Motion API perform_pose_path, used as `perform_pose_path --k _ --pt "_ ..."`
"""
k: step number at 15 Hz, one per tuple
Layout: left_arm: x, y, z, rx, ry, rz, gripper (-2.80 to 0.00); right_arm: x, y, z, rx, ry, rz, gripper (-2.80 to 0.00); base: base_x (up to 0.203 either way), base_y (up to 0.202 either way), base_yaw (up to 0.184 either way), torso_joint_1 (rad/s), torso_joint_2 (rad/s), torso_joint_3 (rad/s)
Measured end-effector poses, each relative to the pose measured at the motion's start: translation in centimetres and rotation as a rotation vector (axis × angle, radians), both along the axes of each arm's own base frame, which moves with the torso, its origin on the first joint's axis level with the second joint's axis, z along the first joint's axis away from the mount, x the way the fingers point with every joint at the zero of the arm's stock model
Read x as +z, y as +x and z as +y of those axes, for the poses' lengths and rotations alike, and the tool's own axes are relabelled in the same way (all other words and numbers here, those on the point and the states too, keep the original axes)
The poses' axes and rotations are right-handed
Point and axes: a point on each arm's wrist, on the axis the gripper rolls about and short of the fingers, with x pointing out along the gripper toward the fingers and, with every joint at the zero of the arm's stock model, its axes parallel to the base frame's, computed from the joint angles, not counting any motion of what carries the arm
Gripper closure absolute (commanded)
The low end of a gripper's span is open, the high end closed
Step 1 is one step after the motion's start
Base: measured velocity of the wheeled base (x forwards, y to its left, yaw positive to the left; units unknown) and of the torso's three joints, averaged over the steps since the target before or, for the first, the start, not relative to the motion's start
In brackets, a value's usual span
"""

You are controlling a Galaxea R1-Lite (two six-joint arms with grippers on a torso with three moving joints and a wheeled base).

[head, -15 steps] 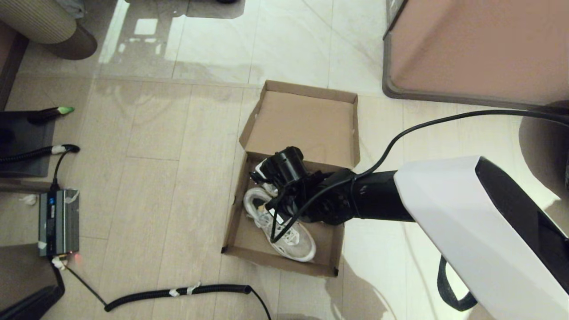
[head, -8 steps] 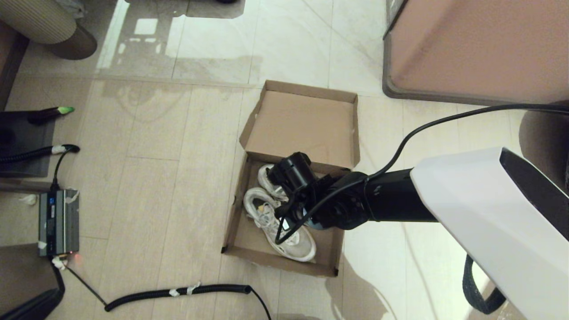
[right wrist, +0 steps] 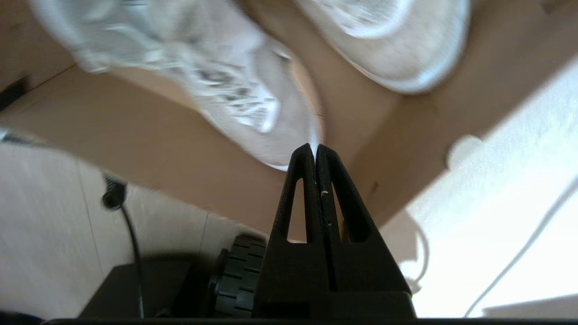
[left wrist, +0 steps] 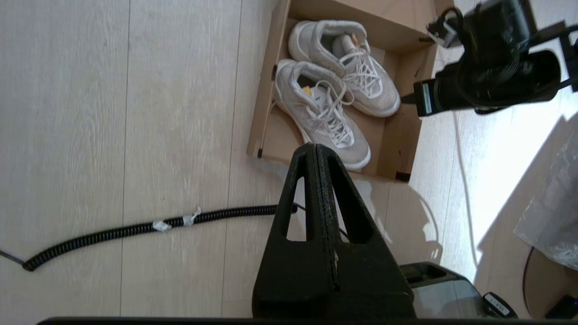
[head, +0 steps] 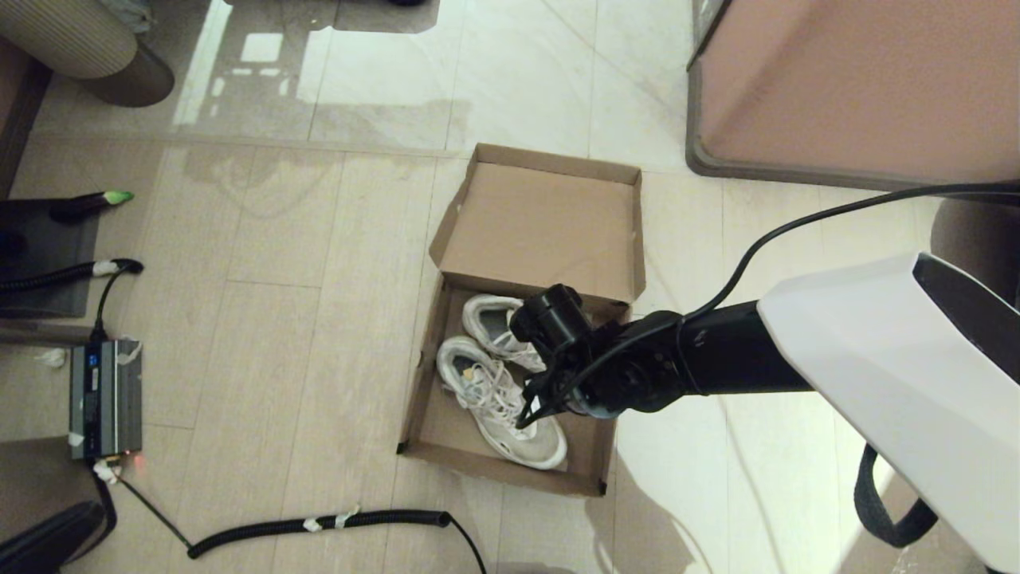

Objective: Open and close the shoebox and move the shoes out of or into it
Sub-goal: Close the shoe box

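Note:
The brown cardboard shoebox [head: 425,383] lies on the floor with its hinged lid [head: 550,219] flipped open behind it. Both white mesh shoes lie inside, side by side: one nearer the front [head: 498,399], one behind it [head: 492,319]. My right gripper [head: 532,410] hovers above the box's right half, just over the front shoe's toe [right wrist: 253,104], shut and holding nothing. In the right wrist view the second shoe's toe [right wrist: 388,40] and the box wall [right wrist: 180,153] fill the background. My left gripper [left wrist: 315,146] is shut and empty, held high before the box [left wrist: 264,99], looking down on the shoes [left wrist: 323,113].
A large pinkish-brown block with a dark rim [head: 853,88] stands at the back right. A coiled black cable [head: 319,524] lies on the floor before the box. A grey device [head: 103,399] and a dark mat [head: 48,255] sit at the left.
My right arm has drawn back to the right, from over the shoes' heels to the box's right half. The rear shoe, hidden before, now shows. Shoes and box have not moved.

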Motion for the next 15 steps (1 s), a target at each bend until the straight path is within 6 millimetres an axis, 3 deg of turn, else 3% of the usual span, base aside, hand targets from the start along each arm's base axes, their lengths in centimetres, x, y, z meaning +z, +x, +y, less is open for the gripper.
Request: perform_pose_path --k 6,11,15 --pt "3.4 3.2 -0.5 -0.001 -0.004 -0.003 0.0 -2.4 2.4 -3.4 -0.102 -0.011 0.071 0.0 0.0 0.0 0.0 0.0 0.0 0.0" --pt "5.3 6.0 -1.0 -0.019 -0.004 -0.013 0.0 -4.6 3.1 -3.6 -0.099 -0.02 0.123 0.0 0.0 0.0 0.0 0.0 0.0 0.0" --pt "5.7 7.1 -1.1 -0.021 0.002 0.004 0.0 -6.5 3.1 -4.2 -0.123 -0.051 0.165 0.0 0.0 0.0 0.0 0.0 0.0 0.0"
